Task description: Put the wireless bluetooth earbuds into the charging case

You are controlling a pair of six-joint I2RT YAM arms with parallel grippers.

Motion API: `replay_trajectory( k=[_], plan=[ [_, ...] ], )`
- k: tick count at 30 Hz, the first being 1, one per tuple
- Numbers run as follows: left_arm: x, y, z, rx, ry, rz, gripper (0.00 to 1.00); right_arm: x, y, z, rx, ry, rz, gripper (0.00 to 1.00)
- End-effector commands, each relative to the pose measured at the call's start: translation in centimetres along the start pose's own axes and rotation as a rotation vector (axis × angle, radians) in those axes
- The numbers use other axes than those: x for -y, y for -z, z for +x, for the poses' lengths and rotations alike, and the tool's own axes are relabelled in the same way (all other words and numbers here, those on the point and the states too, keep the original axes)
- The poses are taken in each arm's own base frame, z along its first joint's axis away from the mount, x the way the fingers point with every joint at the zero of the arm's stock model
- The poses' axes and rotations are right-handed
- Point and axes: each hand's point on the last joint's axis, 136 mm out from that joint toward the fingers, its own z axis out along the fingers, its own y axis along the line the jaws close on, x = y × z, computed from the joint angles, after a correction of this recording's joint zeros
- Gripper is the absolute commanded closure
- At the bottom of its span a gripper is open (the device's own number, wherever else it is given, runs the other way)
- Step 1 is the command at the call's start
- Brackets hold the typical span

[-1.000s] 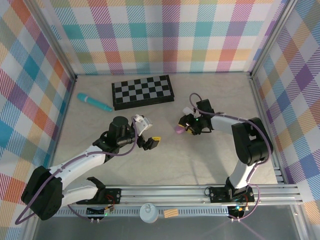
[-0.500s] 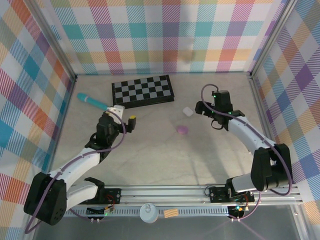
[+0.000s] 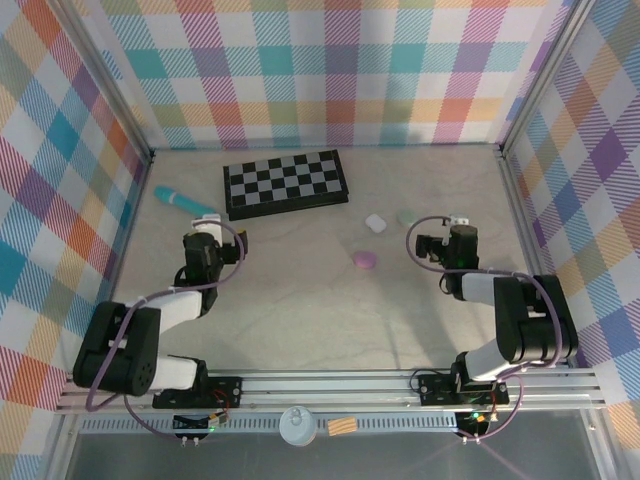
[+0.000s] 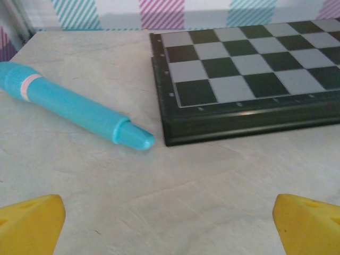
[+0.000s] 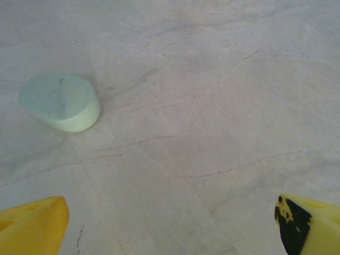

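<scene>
Tools: your left tool (image 4: 170, 226) and right tool (image 5: 170, 226) both stand with fingers wide apart, holding nothing. Charging cases, all shut on the table (image 3: 300, 310): pale green case (image 5: 59, 102) just far-left of your right tool, white case (image 3: 375, 222) left of it, pink case (image 3: 364, 259) nearer.

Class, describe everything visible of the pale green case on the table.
The pale green case is a small rounded pebble of smooth, matte-looking plastic, apparently closed, with dark specks on its top. It lies flat on the marbled table, near the white case but apart from it, ahead of the open right gripper. Nothing touches it.
</scene>
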Motion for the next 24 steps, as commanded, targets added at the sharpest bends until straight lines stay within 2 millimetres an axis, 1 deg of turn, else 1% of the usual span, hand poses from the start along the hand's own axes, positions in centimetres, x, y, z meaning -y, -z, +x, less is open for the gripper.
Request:
replay_trajectory(
  k=[1,2,3,4,5,6,7,24],
  plan=[
    [-0.7,-1.4,0.2,0.024,0.074,0.032,0.0,-0.7,0.5,-3.7,0.21,0.004,-0.068,0.01],
    [-0.7,-1.9,1.1,0.006,0.08,0.042,0.0,-0.6,0.5,-3.8,0.228,0.0,-0.063,0.01],
    [-0.7,-2.3,1.7,0.008,0.085,0.046,0.0,-0.6,0.5,-3.6,0.208,-0.002,-0.067,0.01],
    [-0.7,-2.8,1.7,0.033,0.087,0.048,0.0,-0.5,0.4,-3.8,0.211,-0.004,-0.062,0.01],
    [-0.6,-2.7,1.7,0.003,0.088,0.05,0.0,-0.4,0.3,-3.8,0.206,-0.005,-0.059,0.01],
    [-0.7,-2.9,2.2,-0.03,0.081,0.045,0.0,-0.4,0.4,-3.7,0.203,-0.005,-0.059,0.01],
    [-0.6,-3.0,1.9,-0.001,0.077,0.045,0.0,-0.4,0.3,-3.7,0.205,-0.004,-0.059,0.01],
    [-0.1,-3.1,2.0,-0.018,0.045,0.042,0.0,-0.4,0.3,-3.7,0.201,-0.004,-0.056,0.01]
  ],
)
